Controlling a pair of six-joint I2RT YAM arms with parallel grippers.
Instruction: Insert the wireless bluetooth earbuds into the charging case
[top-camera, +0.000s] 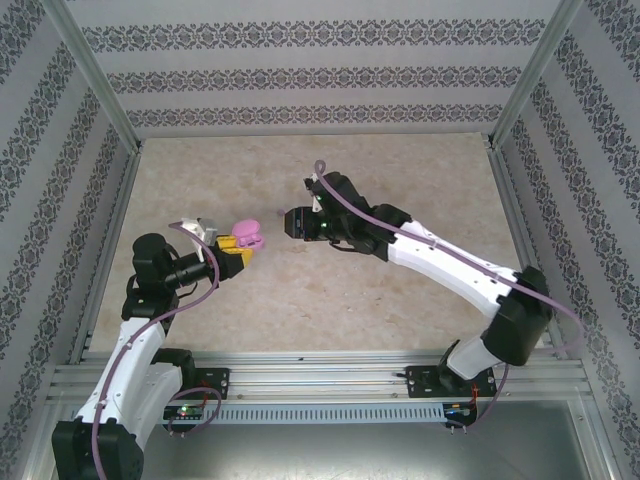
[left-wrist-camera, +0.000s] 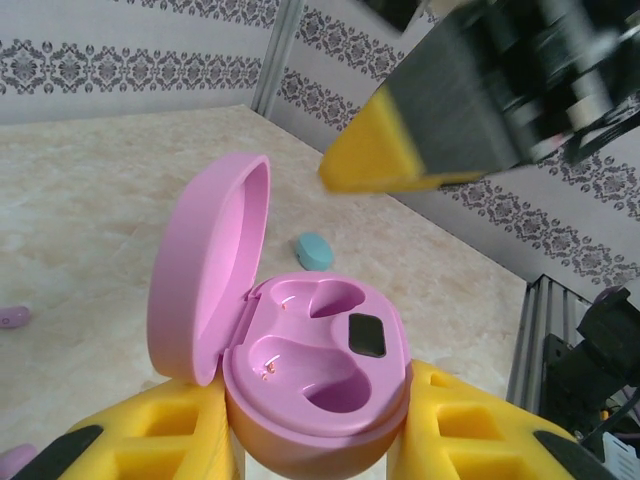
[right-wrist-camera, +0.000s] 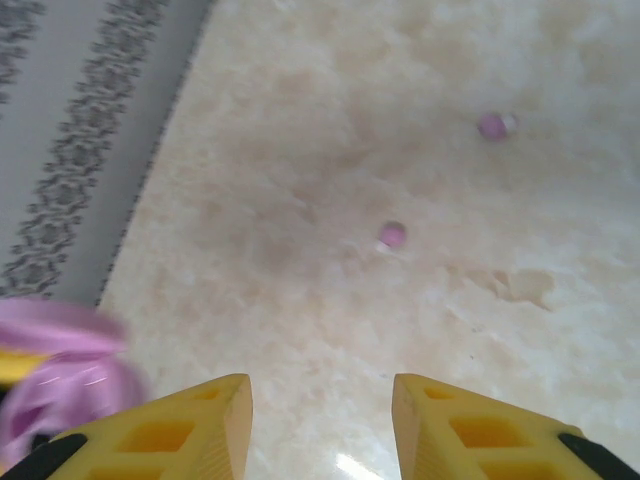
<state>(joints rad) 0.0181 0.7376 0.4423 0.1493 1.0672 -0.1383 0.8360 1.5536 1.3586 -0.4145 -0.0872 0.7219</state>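
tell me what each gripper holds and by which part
The left gripper clamps the open pink charging case by the sides of its base; the right gripper is open and empty.

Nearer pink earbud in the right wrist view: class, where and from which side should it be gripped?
The pink earbud lies low on the flat table with bare surface all round, so probably pinch its rounded body from straight above.
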